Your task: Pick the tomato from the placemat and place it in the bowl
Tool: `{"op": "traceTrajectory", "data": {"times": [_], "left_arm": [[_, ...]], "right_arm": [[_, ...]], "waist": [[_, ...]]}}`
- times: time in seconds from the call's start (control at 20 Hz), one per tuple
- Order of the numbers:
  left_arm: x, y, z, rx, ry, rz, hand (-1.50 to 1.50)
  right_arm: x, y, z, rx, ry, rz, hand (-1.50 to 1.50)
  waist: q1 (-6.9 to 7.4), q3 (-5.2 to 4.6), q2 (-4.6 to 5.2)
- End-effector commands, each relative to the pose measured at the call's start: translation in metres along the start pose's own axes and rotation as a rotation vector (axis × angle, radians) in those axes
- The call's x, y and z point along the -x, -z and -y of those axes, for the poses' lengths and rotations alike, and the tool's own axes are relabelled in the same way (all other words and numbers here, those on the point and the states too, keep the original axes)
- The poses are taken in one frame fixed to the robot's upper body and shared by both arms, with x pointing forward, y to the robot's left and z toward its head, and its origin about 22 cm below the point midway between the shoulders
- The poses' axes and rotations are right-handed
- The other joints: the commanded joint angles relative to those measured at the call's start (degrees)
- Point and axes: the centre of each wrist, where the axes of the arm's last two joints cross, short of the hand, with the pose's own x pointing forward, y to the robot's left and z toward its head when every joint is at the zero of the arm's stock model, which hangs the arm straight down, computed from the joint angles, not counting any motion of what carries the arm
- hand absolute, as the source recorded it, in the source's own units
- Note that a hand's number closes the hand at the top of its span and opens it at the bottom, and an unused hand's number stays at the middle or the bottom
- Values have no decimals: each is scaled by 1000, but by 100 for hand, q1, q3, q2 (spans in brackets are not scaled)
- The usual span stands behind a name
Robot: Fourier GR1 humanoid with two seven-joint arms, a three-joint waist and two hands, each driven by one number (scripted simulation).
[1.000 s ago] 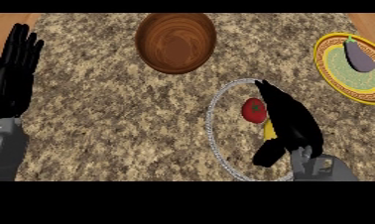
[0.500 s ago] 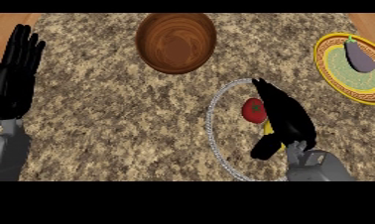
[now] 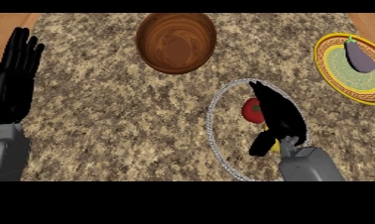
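Tomato lay on the placemat, touching the right hand at its 9 o'clock; fingers curled around the yellow banana. Left hand rested open.

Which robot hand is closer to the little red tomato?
The right robot hand: it lies right against the tomato on the placemat. The left robot hand rests open at the view's far left edge, well away.
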Motion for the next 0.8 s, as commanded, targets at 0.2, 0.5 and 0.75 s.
{"op": "traceTrajectory", "data": {"times": [0.2, 0.5, 0.75], "left_arm": [[7, -1, 13, 8, 15, -8, 0], [-10, 3, 15, 13, 6, 6, 0], [-12, -6, 7, 15, -3, 4, 0]], "right_arm": [[-3, 26, -20, -8, 3, -36, -150], [11, 31, -12, -24, 24, -94, -150], [24, 33, -41, 46, -29, 5, 150]], "waist": [[0, 0, 2], [-5, 1, -1], [12, 2, 0]]}}
